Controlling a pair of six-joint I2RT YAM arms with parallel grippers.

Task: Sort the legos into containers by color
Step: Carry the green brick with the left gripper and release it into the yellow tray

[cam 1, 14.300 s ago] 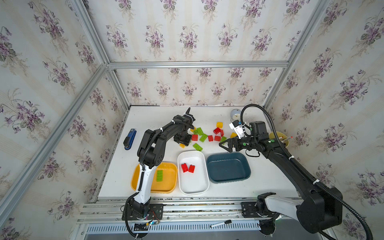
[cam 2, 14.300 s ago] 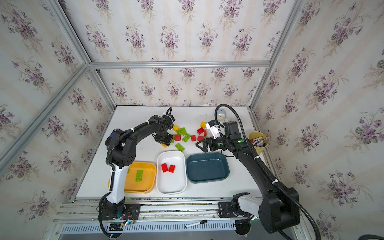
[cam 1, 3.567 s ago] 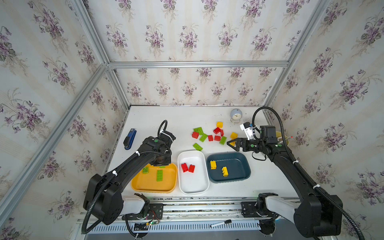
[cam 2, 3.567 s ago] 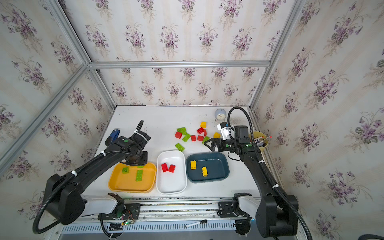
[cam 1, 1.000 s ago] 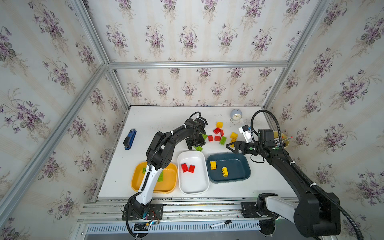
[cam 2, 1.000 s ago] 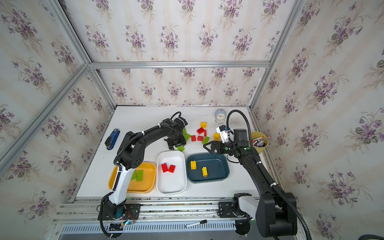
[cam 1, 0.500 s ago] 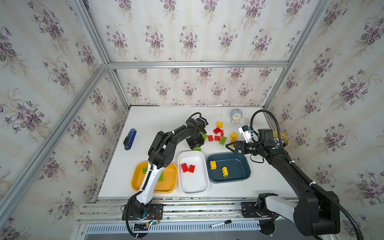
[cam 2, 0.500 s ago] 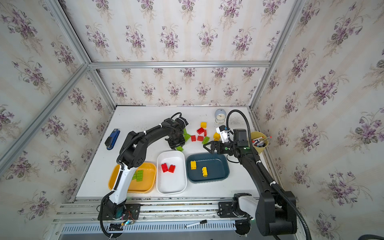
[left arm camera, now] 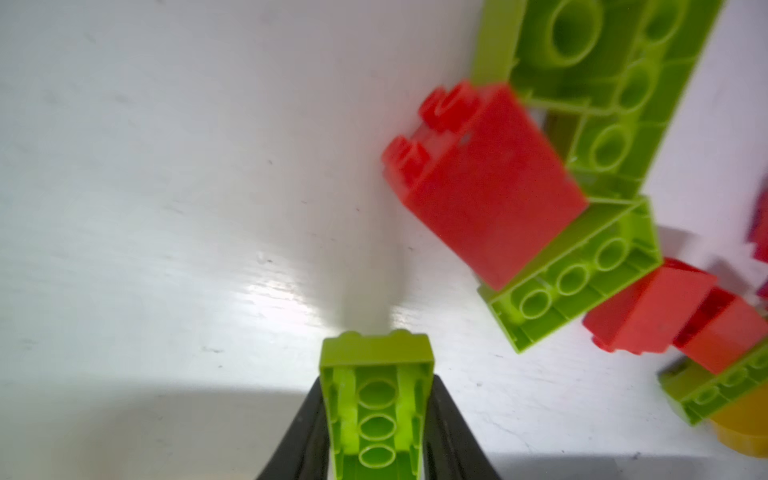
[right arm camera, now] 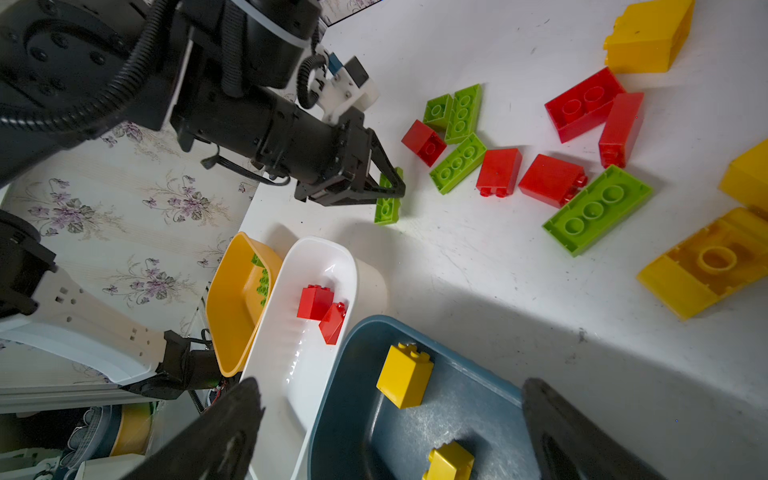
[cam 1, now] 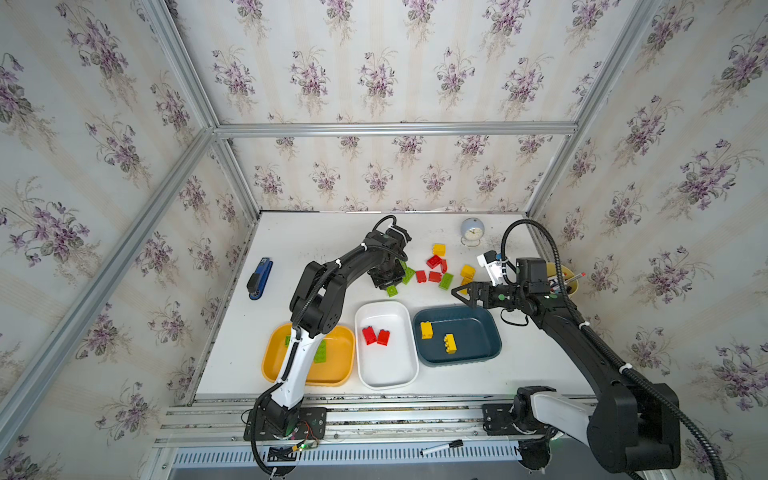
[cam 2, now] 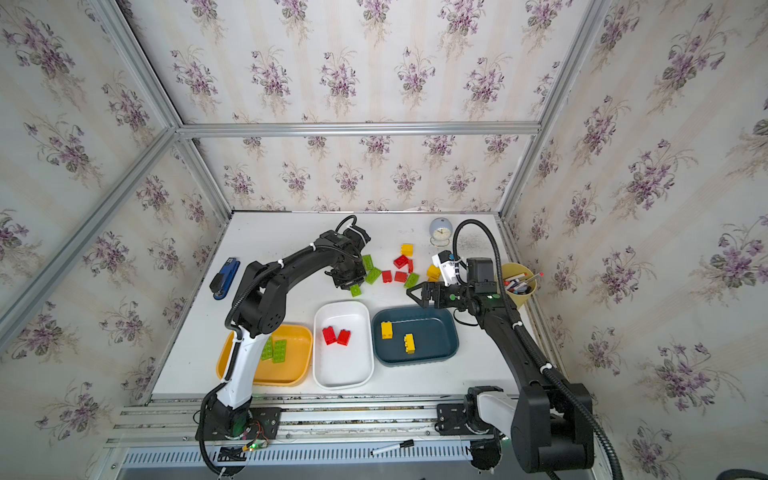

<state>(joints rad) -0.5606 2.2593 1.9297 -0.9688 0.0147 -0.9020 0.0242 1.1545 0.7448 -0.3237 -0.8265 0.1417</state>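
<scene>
Left wrist view: the lime brick clamped in the left pincer runs off the frame edge, so I cannot see its whole length. A yellow brick in the corner is cut off too. The red pieces at that edge are blurred.

Both top views: the left arm covers part of the orange-yellow tray and its green bricks.

Right wrist view: the right pincer fingers are clipped by the frame.
</scene>
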